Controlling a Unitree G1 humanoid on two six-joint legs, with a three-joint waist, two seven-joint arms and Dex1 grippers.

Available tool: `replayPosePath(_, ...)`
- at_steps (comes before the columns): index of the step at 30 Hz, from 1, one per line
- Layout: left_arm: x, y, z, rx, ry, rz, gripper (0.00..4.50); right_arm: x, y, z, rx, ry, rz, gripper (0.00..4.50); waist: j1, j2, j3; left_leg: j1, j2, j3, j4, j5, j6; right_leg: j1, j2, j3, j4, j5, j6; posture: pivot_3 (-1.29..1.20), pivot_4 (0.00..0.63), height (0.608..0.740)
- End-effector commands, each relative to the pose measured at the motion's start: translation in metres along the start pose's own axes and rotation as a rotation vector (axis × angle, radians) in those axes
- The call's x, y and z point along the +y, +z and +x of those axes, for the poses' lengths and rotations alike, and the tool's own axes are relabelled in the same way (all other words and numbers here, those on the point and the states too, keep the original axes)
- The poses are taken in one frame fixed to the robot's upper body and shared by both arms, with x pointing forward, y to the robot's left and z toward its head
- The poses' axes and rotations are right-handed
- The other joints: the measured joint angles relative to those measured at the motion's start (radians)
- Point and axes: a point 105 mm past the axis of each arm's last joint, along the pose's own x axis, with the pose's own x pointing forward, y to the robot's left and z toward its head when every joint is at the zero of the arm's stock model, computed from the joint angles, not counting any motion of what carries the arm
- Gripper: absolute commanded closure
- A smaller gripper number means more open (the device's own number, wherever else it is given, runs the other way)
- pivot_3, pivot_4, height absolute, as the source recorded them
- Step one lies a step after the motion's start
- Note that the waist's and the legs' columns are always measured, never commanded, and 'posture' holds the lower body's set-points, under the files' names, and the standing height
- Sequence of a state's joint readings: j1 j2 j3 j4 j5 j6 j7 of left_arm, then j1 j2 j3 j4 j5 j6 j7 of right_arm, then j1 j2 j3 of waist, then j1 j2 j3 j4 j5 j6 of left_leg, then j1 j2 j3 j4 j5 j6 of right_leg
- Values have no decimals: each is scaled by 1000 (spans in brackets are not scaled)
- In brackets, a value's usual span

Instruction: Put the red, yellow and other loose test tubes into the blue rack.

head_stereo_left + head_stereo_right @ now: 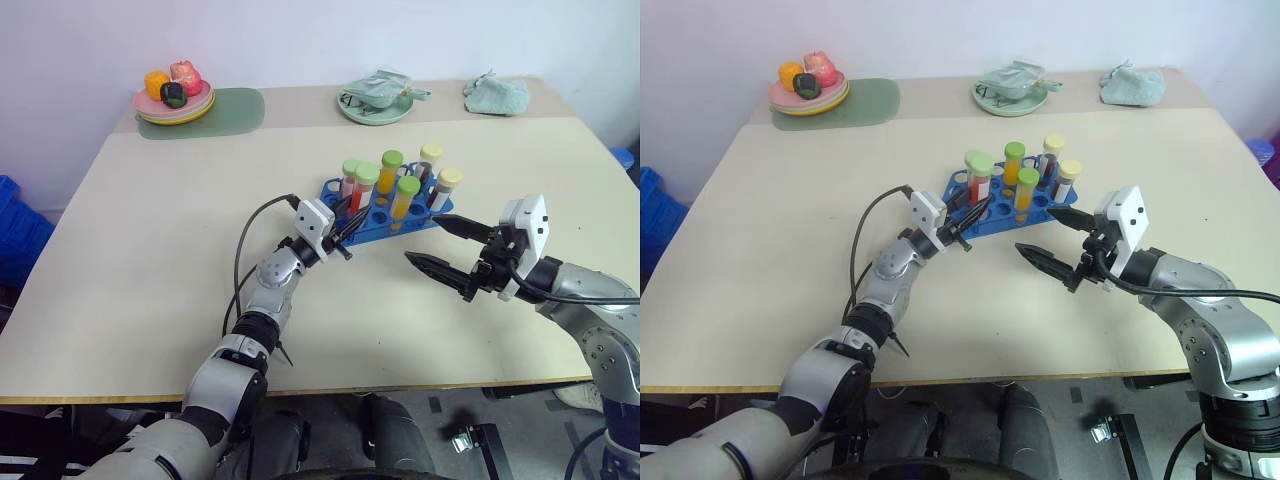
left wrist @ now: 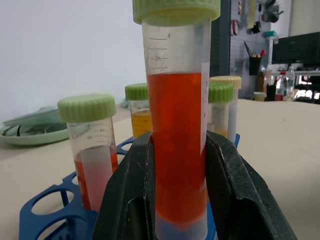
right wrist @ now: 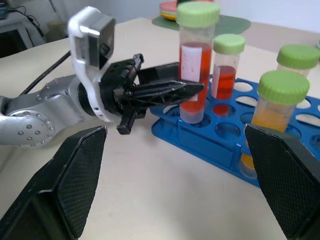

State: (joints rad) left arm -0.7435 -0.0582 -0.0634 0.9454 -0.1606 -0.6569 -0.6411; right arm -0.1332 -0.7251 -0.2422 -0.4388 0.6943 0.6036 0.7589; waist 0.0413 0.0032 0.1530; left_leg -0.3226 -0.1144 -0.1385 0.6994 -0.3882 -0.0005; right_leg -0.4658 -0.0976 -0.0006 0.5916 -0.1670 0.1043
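Note:
The blue rack stands at mid-table and holds several capped tubes: red, yellow-orange and dark with pale caps. My left gripper is shut on a red-filled, green-capped test tube. That tube is held upright with its lower end just above the rack's near left corner. The black fingers press on both sides of it. To the right of the rack, my right gripper hangs open above the table with nothing between its fingers.
A plate of toy fruit on a green mat sits at the back left. Along the back edge lie a green plate with a cloth and a crumpled cloth. A blue crate stands left of the table.

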Motion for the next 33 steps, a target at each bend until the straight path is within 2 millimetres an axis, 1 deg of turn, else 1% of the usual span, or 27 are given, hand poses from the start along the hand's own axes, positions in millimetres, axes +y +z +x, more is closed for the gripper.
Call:
replayPosePath(1,0,11,8,-38,-12,30,3726,5,17,1,-46,12,-45,0,0,0,0,0,0,0,0,0,0,0,0,0,0,0,0,0,150,740)
replayPosePath(6,1,8,10,-27,-3,12,3726,6,19,1,-46,9,-46,0,0,0,0,0,0,0,0,0,0,0,0,0,0,0,0,0,150,740)
replayPosePath(13,-6,7,15,-25,-27,6,3726,7,20,1,-46,5,-47,0,0,0,0,0,0,0,0,0,0,0,0,0,0,0,0,0,150,740)
replayPosePath(21,-8,5,19,-13,-38,9,3726,6,18,-1,-43,3,-48,0,0,0,0,0,0,0,0,0,0,0,0,0,0,0,0,0,150,740)
replayPosePath(33,-3,3,9,-13,-11,28,3726,5,16,-2,-41,-3,-51,0,0,0,0,0,0,0,0,0,0,0,0,0,0,0,0,0,150,740)
